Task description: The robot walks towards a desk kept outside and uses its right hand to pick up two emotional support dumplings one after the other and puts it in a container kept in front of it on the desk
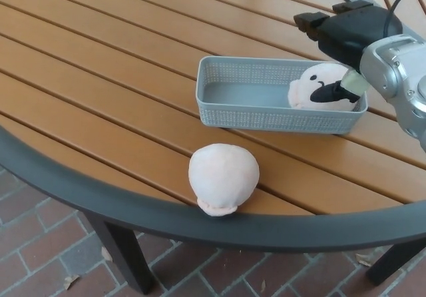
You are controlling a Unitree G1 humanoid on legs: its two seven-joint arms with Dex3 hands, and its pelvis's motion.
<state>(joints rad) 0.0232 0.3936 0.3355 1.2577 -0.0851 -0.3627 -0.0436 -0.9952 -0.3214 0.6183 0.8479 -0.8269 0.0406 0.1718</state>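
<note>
Dumpling number one, white plush with a small black face, down in the right end of the grey mesh container, resting against the far wall. Right hand just above and behind it, black fingers spread wide with nothing between them, one finger lying across the plush's front — a release pose by the look of it, clear enough to lift away without dragging the toy back out. Dumpling number two, pale peach, sitting alone near the dark rim of the table, well apart from the container and on its near side, face turned away or hidden. Probably next in line for pickup. Left hand nowhere in the picture. No brand, label or readable writing anywhere on toys, container or hand.
</note>
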